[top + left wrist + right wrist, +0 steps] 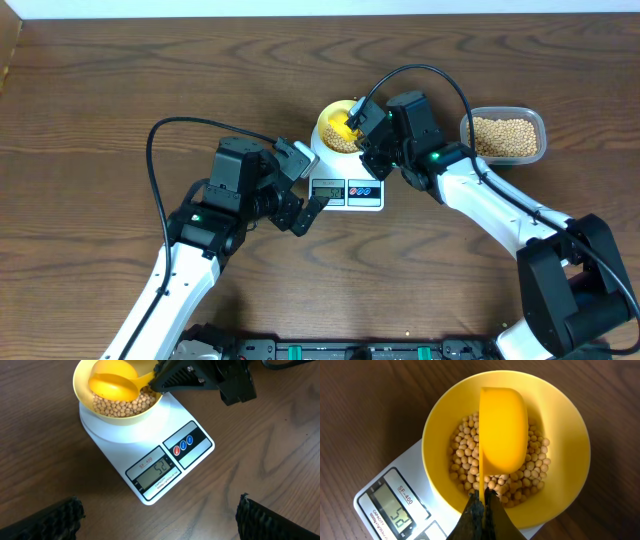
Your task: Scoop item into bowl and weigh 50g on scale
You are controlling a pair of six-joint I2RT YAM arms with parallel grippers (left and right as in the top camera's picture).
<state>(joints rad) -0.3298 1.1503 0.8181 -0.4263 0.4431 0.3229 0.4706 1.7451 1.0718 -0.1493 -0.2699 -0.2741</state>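
Observation:
The pale-yellow bowl stands on the white scale and holds tan beans. My right gripper is shut on the thin handle of a yellow scoop, whose cup is tipped over the beans inside the bowl. The scale's display reads 52 in the left wrist view; the scale also shows in the right wrist view. My left gripper is open and empty, just left of the scale, above bare table. The bowl and scoop show at the top of that view.
A clear plastic tub with more beans stands right of the scale. Both arms' black cables arc over the table on either side of the bowl. The table is brown wood all around.

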